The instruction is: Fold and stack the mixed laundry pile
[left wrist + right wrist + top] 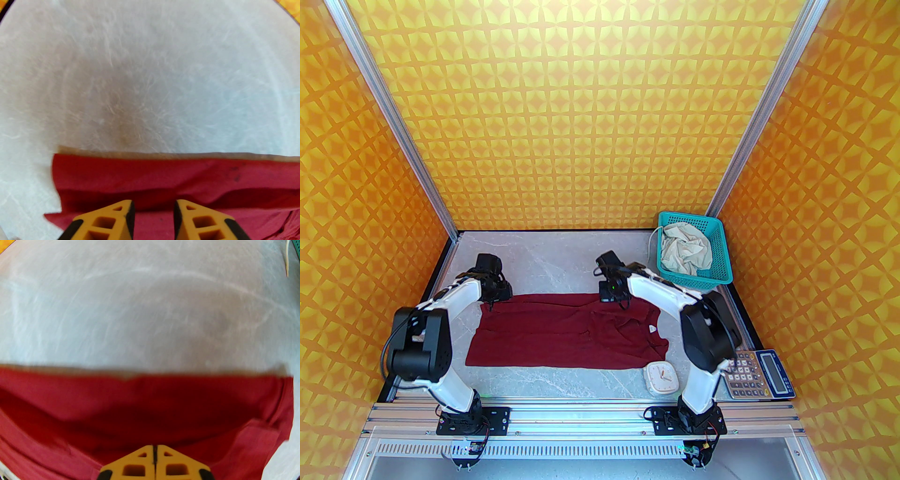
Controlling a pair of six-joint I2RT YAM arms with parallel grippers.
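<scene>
I start with the teal mesh basket (698, 277) at the far right corner of the worktop (562, 258). The cream-beige shorts (686, 248) lie crumpled inside it, filling most of it, and their drawstring (654, 243) hangs out over the left rim toward the worktop.

The dark maroon-red shirt (562, 333) is outside the basket. It is spread across the middle of the worktop between my two arms, mostly flat with some wrinkles toward its right end, where a small pale label shows at the neck.

The left end effector (153, 208) sits at the shirt's far left corner. Its yellow fingers (112, 220) stand partly spread, with red cloth showing in the gap between them. From the left wrist camera I cannot tell whether the tips touch the fabric.

The right end effector (154, 447) is over the shirt's far edge, right of centre. Its fingers are pressed together with only a thin seam between them. The cloth below rises in soft folds toward the tips, but the right wrist picture is blurred and I cannot tell whether any fabric is caught in them.

A white clock (661, 377) lies just beside the shirt's near right corner, and a calculator (757, 375) lies further right.
</scene>
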